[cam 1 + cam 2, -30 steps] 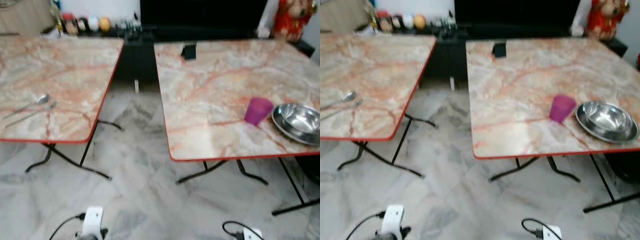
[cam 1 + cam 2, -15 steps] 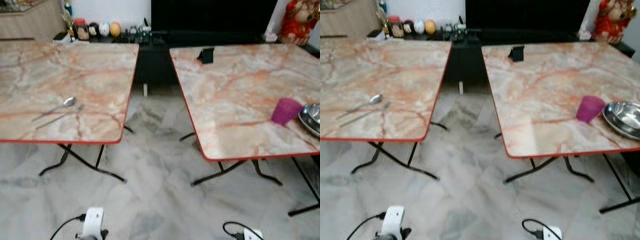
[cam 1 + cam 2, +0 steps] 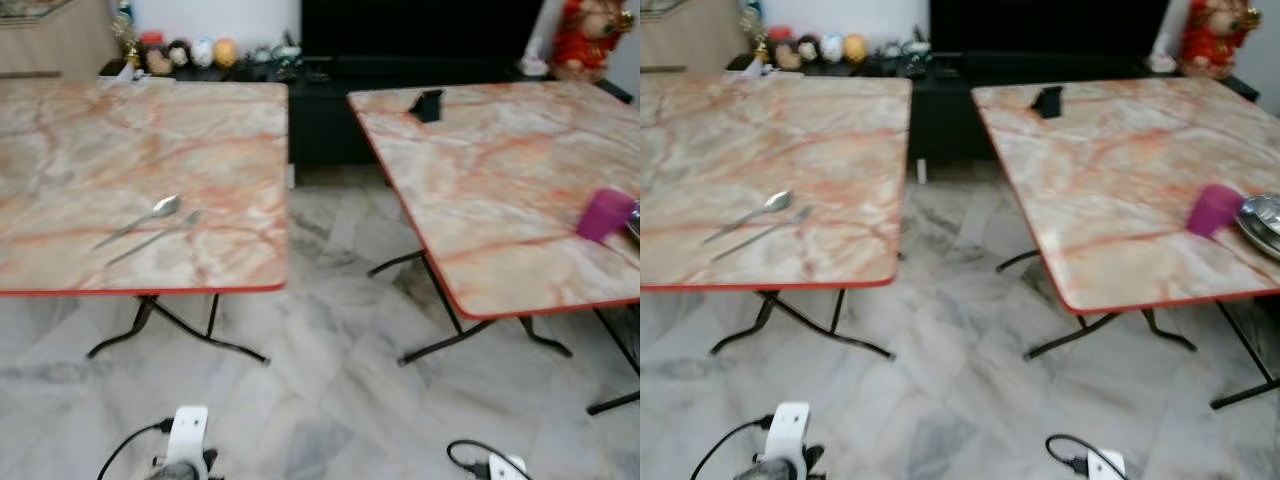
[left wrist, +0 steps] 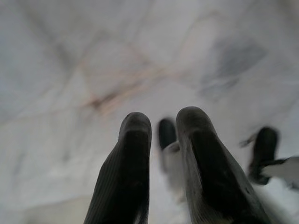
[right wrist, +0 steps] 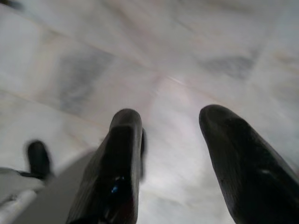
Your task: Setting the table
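Observation:
A spoon [image 3: 150, 212] and a fork [image 3: 156, 236] lie side by side on the left marble table [image 3: 140, 130], near its front edge. On the right marble table [image 3: 1110, 170] stand a purple cup [image 3: 1215, 208] and, beside it at the view's right edge, a steel bowl [image 3: 1266, 222]. Both arms hang low in front of me, over the floor. My left gripper [image 4: 163, 122] points at the floor tiles with a narrow gap between its fingers and nothing in it. My right gripper [image 5: 170, 116] is open wider, with nothing between its fingers.
A gap of grey marble floor [image 3: 330, 330] runs between the two tables, whose black folding legs [image 3: 180, 335] spread beneath them. A small black object [image 3: 428, 104] stands at the right table's far edge. Behind are a dark cabinet [image 3: 330, 80] with jars and a red figure [image 3: 580, 35].
The whole picture has shifted right, so the camera has turned left. The left table now shows more fully and the bowl is now cut off at the picture's right edge. Nothing on the tables moved.

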